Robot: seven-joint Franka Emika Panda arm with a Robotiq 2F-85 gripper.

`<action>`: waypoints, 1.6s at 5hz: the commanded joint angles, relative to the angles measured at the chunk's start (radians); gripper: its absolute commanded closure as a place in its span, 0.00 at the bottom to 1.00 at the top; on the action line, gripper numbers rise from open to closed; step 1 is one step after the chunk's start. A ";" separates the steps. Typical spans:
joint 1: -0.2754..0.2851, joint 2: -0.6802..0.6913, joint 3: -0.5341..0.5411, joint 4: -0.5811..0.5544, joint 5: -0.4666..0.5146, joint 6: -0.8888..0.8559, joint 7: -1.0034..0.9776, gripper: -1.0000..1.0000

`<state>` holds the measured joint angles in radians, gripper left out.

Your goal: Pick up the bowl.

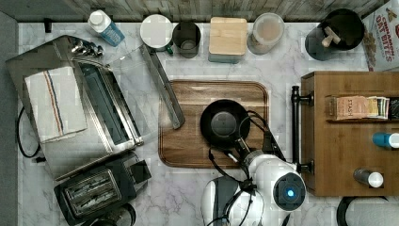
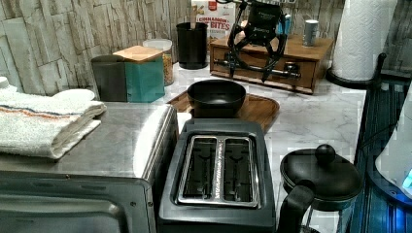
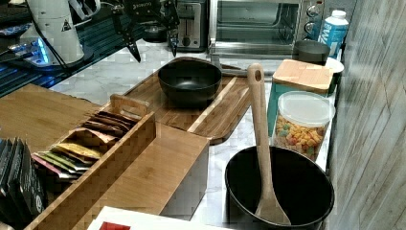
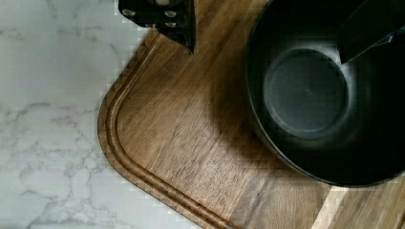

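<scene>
bowl [image 1: 224, 123] sits empty on wooden tray [image 1: 188, 146]; gripper [image 3: 150, 45] spread above.

bowl [image 1: 224, 123] on board [image 1: 188, 146], pincer [image 3: 150, 48] above

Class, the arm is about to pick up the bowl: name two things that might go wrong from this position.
1. The open gripper has one finger over the bowl and one over the board; closing on the thin, sloped rim, it may slip.
2. The bowl sits loose on the board, so a nudge coming down might push it aside.
</scene>
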<state>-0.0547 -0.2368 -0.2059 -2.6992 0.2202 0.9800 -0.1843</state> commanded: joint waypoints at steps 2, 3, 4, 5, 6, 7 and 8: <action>0.036 0.118 -0.014 0.057 0.038 0.079 -0.064 0.00; 0.034 0.129 -0.015 0.060 0.053 0.091 -0.066 0.00; 0.046 0.151 -0.017 0.066 0.072 0.119 -0.085 0.00; 0.058 0.186 -0.024 0.084 0.103 0.131 -0.110 0.00; 0.056 0.201 -0.028 0.087 0.129 0.163 -0.116 0.00; 0.048 0.221 -0.028 0.109 0.137 0.147 -0.119 0.60; 0.048 0.221 -0.027 0.110 0.118 0.155 -0.099 1.00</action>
<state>-0.0079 -0.0184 -0.2251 -2.6836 0.3257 1.1406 -0.2472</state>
